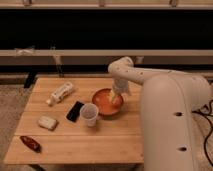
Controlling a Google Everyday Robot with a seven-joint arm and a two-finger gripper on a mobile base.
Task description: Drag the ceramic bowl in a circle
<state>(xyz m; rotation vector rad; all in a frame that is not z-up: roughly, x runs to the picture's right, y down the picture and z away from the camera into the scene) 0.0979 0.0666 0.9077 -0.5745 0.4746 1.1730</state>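
The ceramic bowl (106,103), round, shallow and orange-red, sits on the wooden table (80,137) right of centre. My gripper (116,98) reaches down from the white arm (131,73) into the bowl's right side, at or just inside the rim. Its fingers are pale against the bowl's darker inside. A small white cup (89,114) stands just left and in front of the bowl, close to its edge.
A black phone (75,111) lies left of the cup. A white bottle (61,93) lies on its side at the back left. A pale wrapped item (47,122) and a red-brown packet (30,143) lie at the front left. My white body (175,125) fills the right.
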